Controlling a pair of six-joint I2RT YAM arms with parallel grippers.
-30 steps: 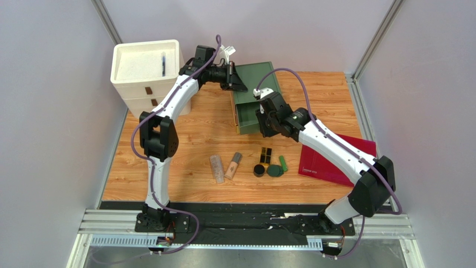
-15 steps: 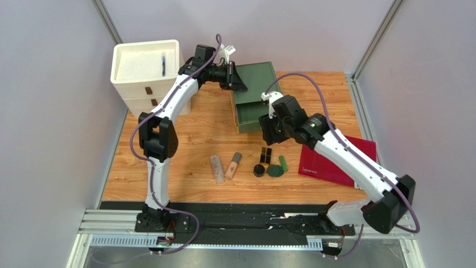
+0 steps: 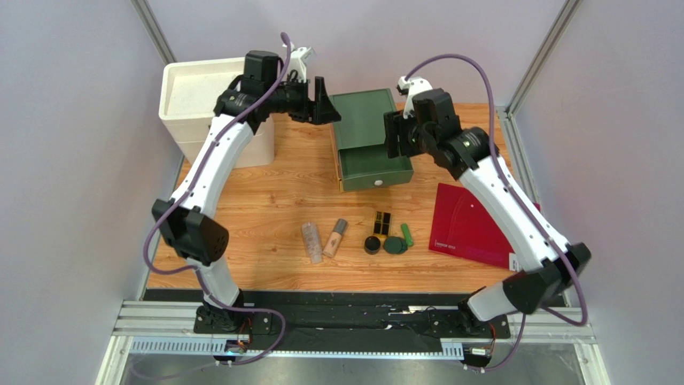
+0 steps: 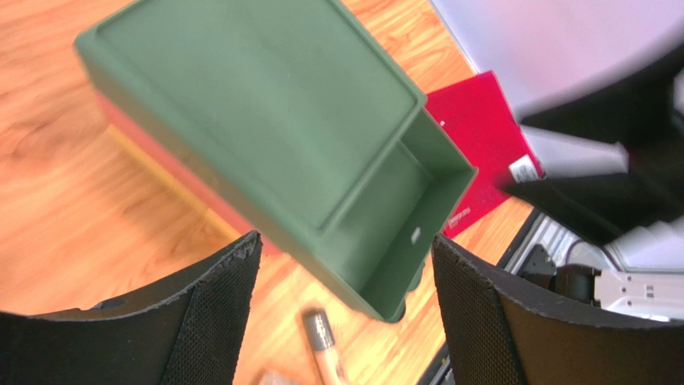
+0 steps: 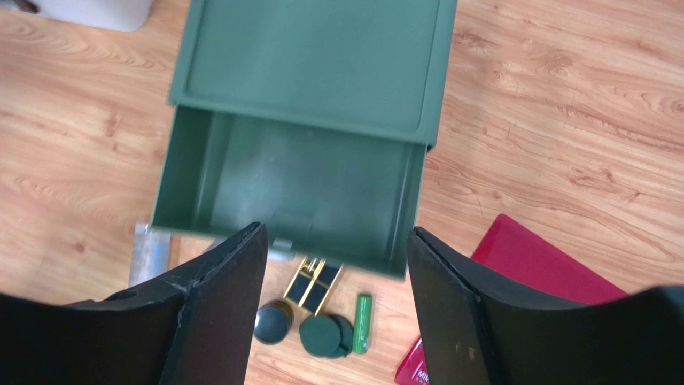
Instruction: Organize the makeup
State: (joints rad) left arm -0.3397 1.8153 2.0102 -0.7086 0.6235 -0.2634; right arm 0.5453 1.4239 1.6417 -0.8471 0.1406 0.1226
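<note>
The makeup lies in a row on the wooden table: a clear tube, a beige tube, a black-and-gold case, a round black jar, a dark green compact and a bright green stick. Behind them stands a green box with its drawer pulled out and empty. My left gripper hangs open above the box's left side. My right gripper is open over the drawer.
A white drawer unit stands at the back left, close to the left arm. A flat dark red folder lies on the right, under the right arm. Grey walls enclose the table on three sides.
Both grippers have opened and lifted. The left one came off the green box's back left edge. The right one drew up and back from the drawer front.
</note>
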